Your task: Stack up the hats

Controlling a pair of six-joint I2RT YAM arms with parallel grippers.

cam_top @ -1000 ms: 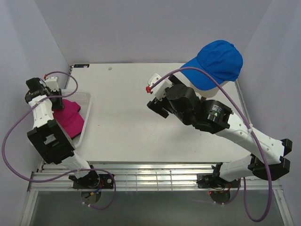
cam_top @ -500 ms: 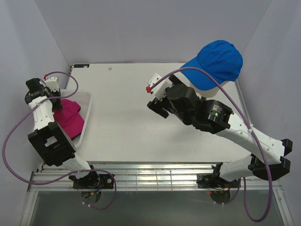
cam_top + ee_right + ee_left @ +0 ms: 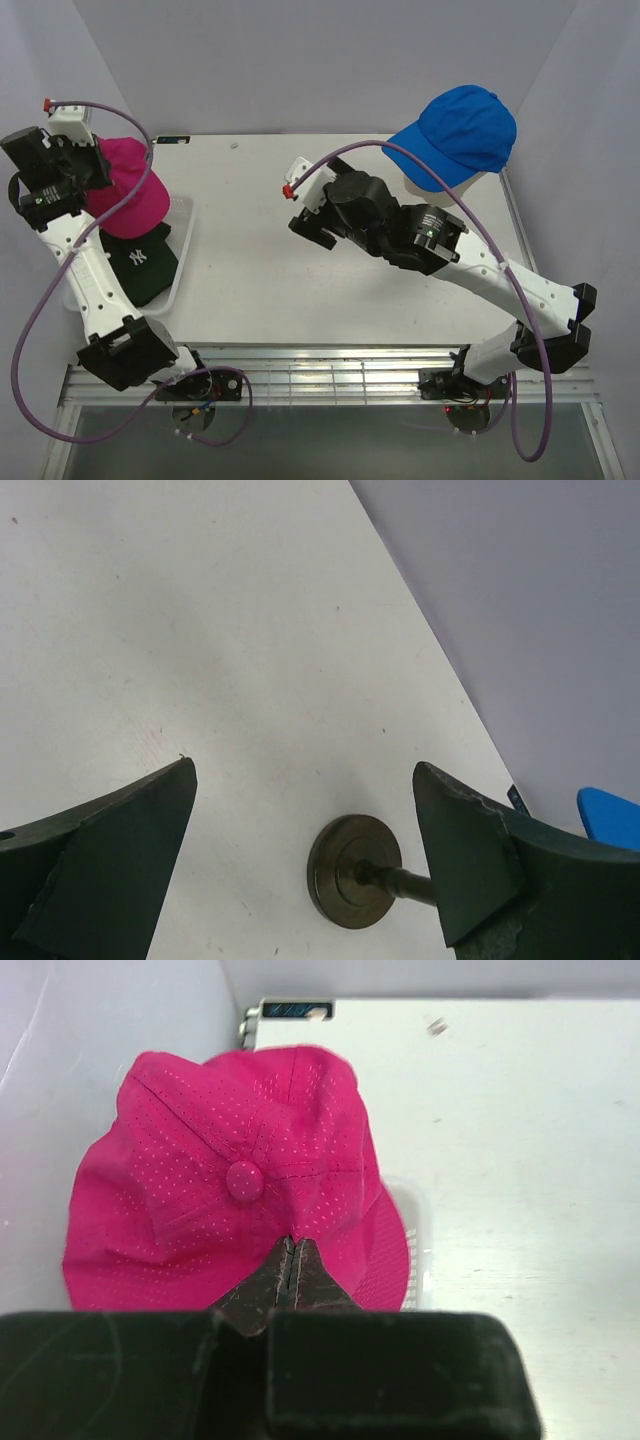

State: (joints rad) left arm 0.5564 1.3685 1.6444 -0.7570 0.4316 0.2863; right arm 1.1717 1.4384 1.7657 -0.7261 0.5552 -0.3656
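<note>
left hand (image 3: 292, 1248): pinched shut on pink cap (image 3: 230, 1170), above basket (image 3: 186, 222) | green cap (image 3: 140, 262): in basket | blue cap (image 3: 462, 125): on head (image 3: 432, 186), far right across surface (image 3: 250, 270) from pink cap | right hand (image 3: 302, 770): wide open, empty, nearer blue cap | likely carry: left to right

The right gripper (image 3: 302, 770) holds its jaws wide apart at lower left and lower right, over the white table (image 3: 200, 630). Between them, low in the frame, sits a dark round base (image 3: 345, 875). A blue hat (image 3: 610, 808) peeks in at the right edge.
</note>
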